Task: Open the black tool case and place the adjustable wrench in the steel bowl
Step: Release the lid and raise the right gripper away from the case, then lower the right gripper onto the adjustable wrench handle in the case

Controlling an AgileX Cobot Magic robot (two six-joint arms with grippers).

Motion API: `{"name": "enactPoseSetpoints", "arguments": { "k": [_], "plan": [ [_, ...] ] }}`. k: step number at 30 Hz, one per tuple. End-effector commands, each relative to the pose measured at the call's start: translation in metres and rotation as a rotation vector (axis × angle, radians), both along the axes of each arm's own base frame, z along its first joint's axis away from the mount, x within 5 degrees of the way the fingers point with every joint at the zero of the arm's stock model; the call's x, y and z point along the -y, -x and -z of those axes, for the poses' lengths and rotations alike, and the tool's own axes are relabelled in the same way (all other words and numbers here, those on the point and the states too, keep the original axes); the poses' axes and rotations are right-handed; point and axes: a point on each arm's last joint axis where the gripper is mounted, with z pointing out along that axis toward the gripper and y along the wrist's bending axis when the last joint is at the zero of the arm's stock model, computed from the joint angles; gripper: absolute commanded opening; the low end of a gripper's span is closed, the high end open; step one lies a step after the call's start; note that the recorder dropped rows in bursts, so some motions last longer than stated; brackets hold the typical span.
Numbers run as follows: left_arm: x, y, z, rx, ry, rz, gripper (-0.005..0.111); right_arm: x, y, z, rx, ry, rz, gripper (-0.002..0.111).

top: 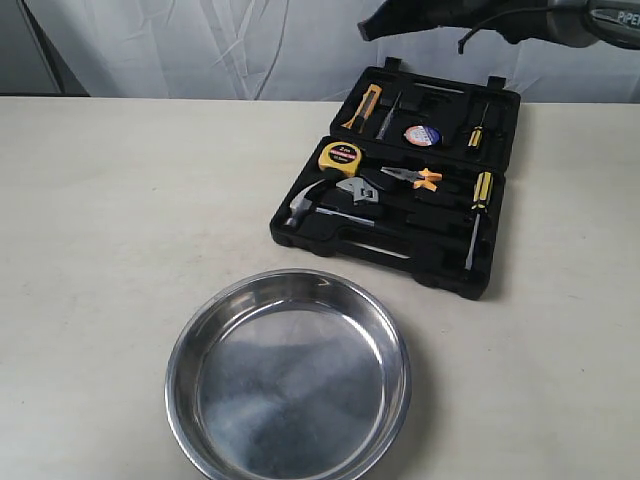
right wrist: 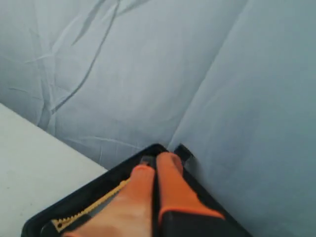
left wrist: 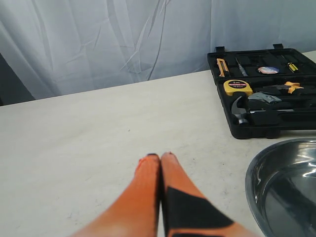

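Tool case lies open; wrench in its tray, bowl empty.

Exterior view: the black tool case lies flat, with the adjustable wrench nested just beside the claw hammer. The steel bowl sits in front of it. The wrench looks rigid and fairly heavy, with smooth steel at the head, so the rubbery handle is probably the better hold.
Left wrist view: the left gripper hovers over the table, fingers pressed together, holding nothing.
Right wrist view: the right gripper is likewise closed and empty, over the lid's far corner.
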Motion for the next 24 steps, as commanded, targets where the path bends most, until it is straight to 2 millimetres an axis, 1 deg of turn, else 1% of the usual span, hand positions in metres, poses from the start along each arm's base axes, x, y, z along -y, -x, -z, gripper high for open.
{"name": "enactPoseSetpoints", "arguments": {
  "k": [1, 3, 5, 6, 7, 8, 9, 13, 18, 20, 24],
  "plan": [
    [0.0, 0.0, 0.001, 0.005, 0.001, 0.007, 0.0, 0.041, -0.004, 0.005, -0.145, -0.09, 0.053, -0.001],
    [0.0, 0.0, 0.001, 0.005, 0.001, 0.007, 0.0, 0.063, -0.001, 0.015, -0.284, -0.114, 0.078, -0.001],
    [0.0, 0.0, 0.001, 0.005, 0.001, 0.007, 0.0, 0.075, 0.005, 0.024, -0.399, -0.042, 0.105, -0.001],
    [0.0, 0.0, 0.001, 0.005, 0.001, 0.007, 0.0, 0.079, 0.007, 0.027, -0.438, -0.005, 0.121, -0.001],
    [0.0, 0.0, 0.001, 0.005, 0.001, 0.007, 0.0, 0.085, 0.013, 0.033, -0.52, 0.05, 0.159, -0.001],
    [0.0, 0.0, 0.001, 0.005, 0.001, 0.007, 0.0, 0.088, 0.016, 0.036, -0.561, 0.072, 0.185, -0.001],
    [0.0, 0.0, 0.001, 0.005, 0.001, 0.007, 0.0, 0.089, 0.021, 0.04, -0.639, 0.086, 0.202, -0.001],
    [0.0, 0.0, 0.001, 0.005, 0.001, 0.007, 0.0, 0.085, 0.04, 0.048, -0.861, 0.091, 0.174, -0.001],
    [0.0, 0.0, 0.001, 0.005, 0.001, 0.007, 0.0, 0.068, 0.064, 0.051, -1.108, 0.069, 0.086, -0.001],
    [0.0, 0.0, 0.001, 0.005, 0.001, 0.007, 0.0, 0.061, 0.067, 0.05, -1.131, 0.059, 0.042, -0.001],
    [0.0, 0.0, 0.001, 0.005, 0.001, 0.007, 0.0, 0.039, 0.069, 0.046, -1.117, -0.03, -0.112, -0.001]
  ]
}}
